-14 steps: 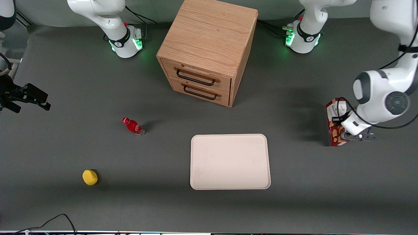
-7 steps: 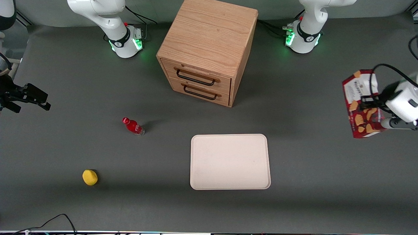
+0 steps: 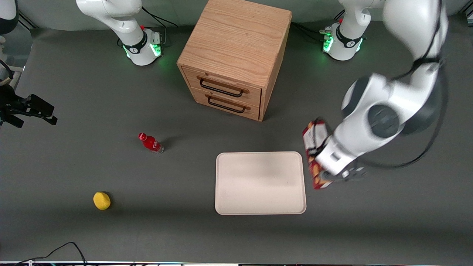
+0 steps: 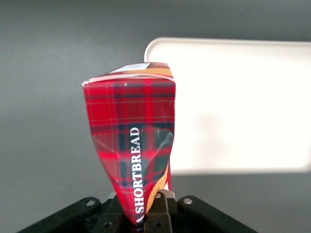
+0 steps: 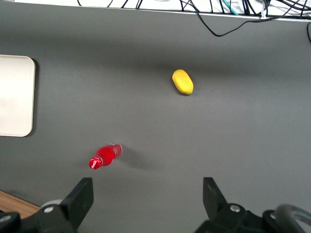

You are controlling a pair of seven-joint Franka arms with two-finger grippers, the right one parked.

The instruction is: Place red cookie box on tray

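Tool (image 3: pixel 320 176) clamped on red cookie box (image 3: pixel 313 147)

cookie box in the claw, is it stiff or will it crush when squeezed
The cookie box looks soft: its plaid wall is creased and pinched in where the claw clamps it, so a harder squeeze would probably crush it. It seems light, hanging from one end without sagging. Slim and tall, it may tip if stood on end on the tray.
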